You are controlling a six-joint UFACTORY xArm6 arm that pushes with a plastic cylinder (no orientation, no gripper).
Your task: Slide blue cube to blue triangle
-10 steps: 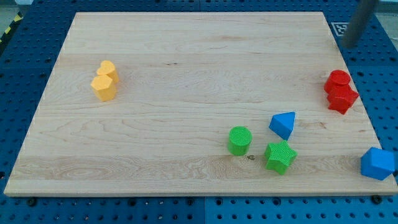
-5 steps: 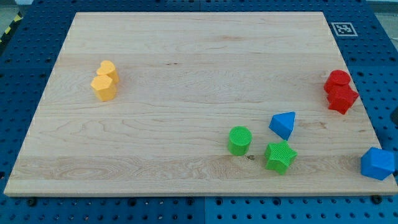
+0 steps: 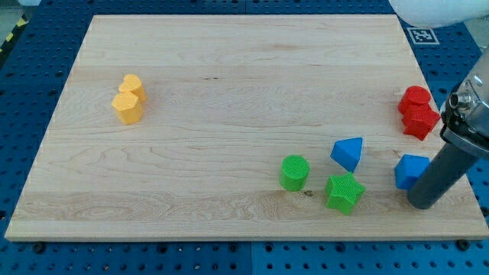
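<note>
The blue cube (image 3: 409,169) sits on the wooden board (image 3: 229,92) near the view's right edge, partly hidden by my rod. The blue triangle (image 3: 348,153) lies to its left, a block's width away. My tip (image 3: 420,204) rests on the board against the cube's lower right side. The dark rod rises from it toward the view's right edge.
A green cylinder (image 3: 294,173) and a green star (image 3: 344,192) lie just left of and below the blue triangle. Two red blocks (image 3: 418,111) sit together above the cube at the right edge. Two yellow blocks (image 3: 129,98) sit at the left.
The rod left view at the top right and came back in at the lower right. The blue cube has slid from the board's lower right corner up and left toward the triangle.
</note>
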